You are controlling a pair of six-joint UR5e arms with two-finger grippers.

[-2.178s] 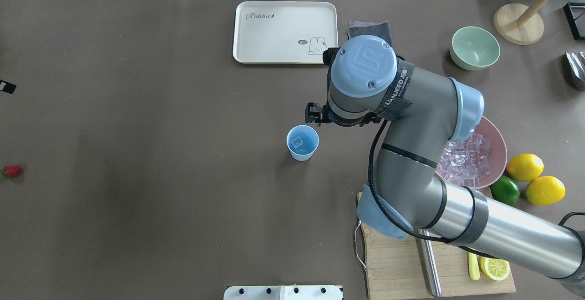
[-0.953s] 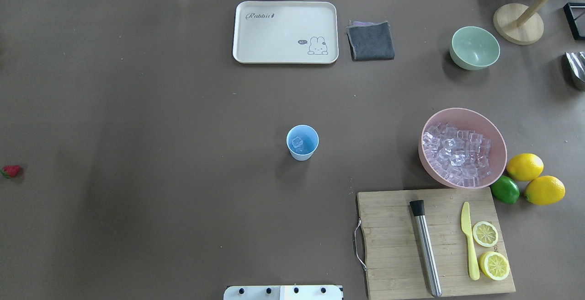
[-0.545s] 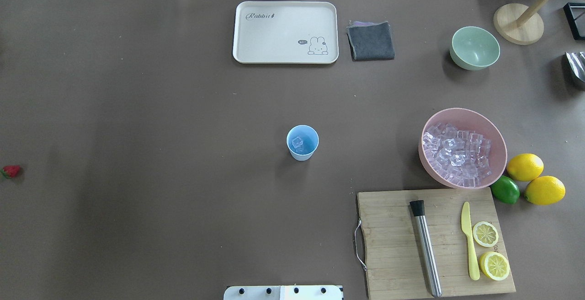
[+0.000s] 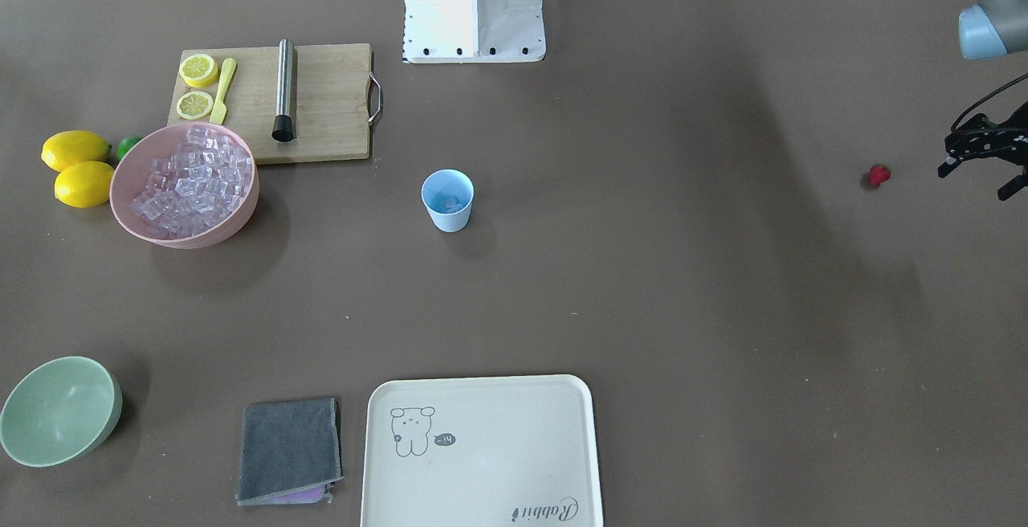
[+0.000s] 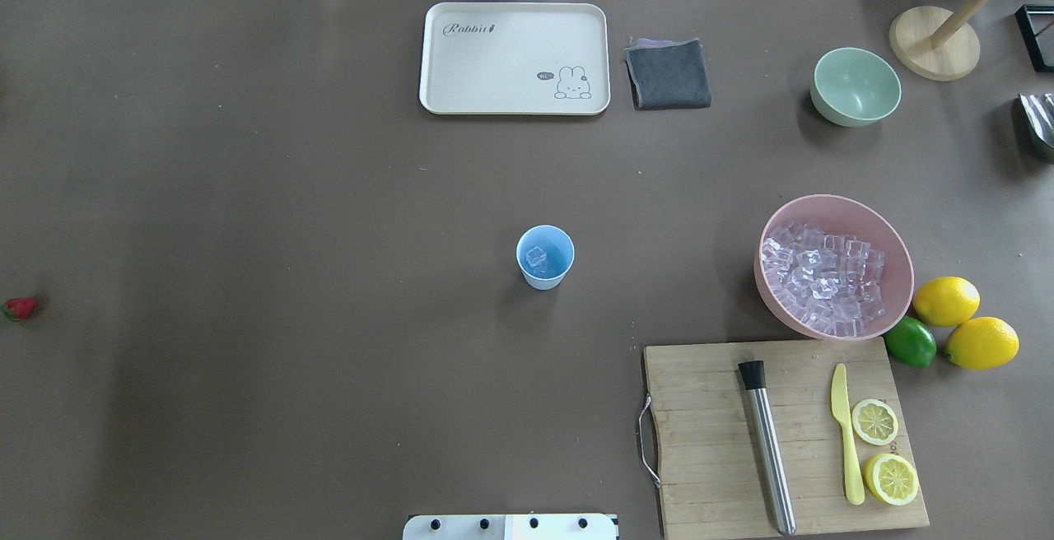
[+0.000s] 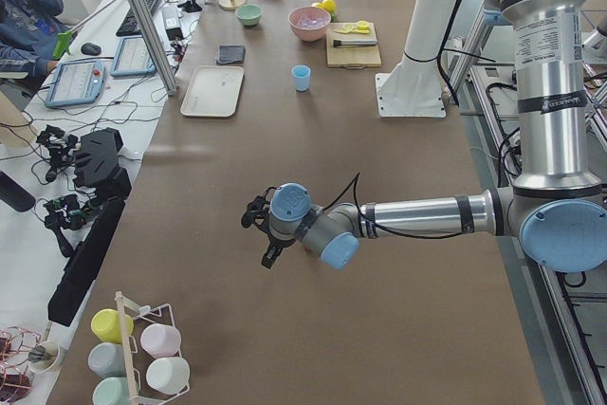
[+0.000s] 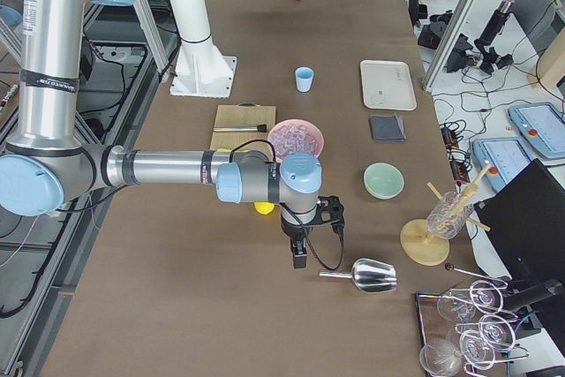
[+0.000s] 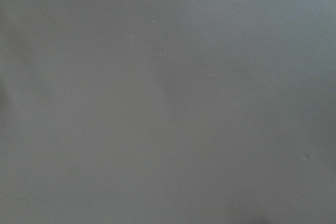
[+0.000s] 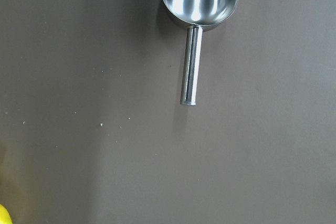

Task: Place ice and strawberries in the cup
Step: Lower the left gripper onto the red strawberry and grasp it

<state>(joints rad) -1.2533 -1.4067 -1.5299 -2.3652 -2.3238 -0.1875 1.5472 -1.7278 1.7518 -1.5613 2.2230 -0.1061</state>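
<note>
- The strawberry (image 4: 880, 175) lies alone near the left end of the desk (image 4: 642, 270), well apart from the cup (image 4: 447, 199), which stands mid-desk with ice (image 5: 536, 257) in it.
- The left gripper (image 4: 973, 181) hangs just beside the berry, fingers spread and empty. I'd centre it over the berry, come straight down and close gently, as so small a piece could roll away.
- The right gripper (image 7: 300, 252) hovers by the metal scoop (image 7: 371, 275); its fingers are parted.

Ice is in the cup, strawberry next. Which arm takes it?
Left. The left tool hangs right beside the strawberry; the right tool is at the opposite table end, above the scoop.
</note>
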